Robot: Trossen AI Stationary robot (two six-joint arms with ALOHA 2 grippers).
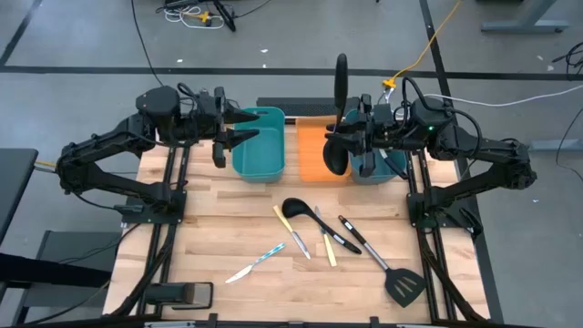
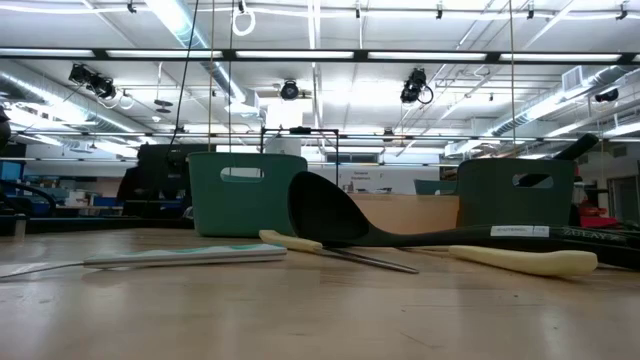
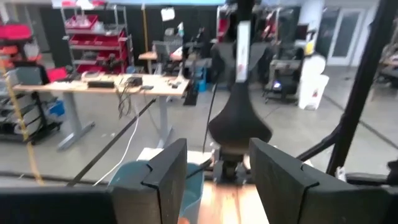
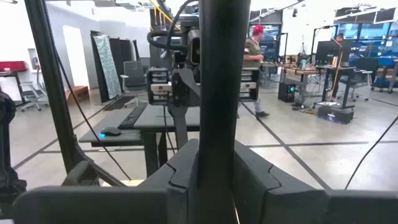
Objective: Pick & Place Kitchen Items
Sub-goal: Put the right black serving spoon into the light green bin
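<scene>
My right gripper (image 1: 343,137) is shut on a black spoon (image 1: 341,87) that stands upright over the orange tray (image 1: 312,146). Its head (image 3: 239,124) is low and its handle points up. My left gripper (image 1: 239,128) hangs open and level above the left teal bin (image 1: 260,144), facing the spoon with nothing between its fingers (image 3: 165,177). Several utensils lie flat on the wooden table: a black spoon (image 1: 296,208), yellow-handled knives (image 1: 290,228), a black spatula (image 1: 393,275) and a light-blue knife (image 1: 256,263). My right gripper pinches the spoon's handle (image 4: 217,134) between its two fingers, low on the handle just above the head. The fingers come in level from the table's right side and lie across the handle. The spoon stands upright and is lifted clear of the tray.
A second teal bin (image 1: 375,162) sits right of the orange tray, under my right arm. Both bins (image 2: 247,190) and the tray line the table's far edge. The loose utensils fill the middle and near right; the near left shows bare wood.
</scene>
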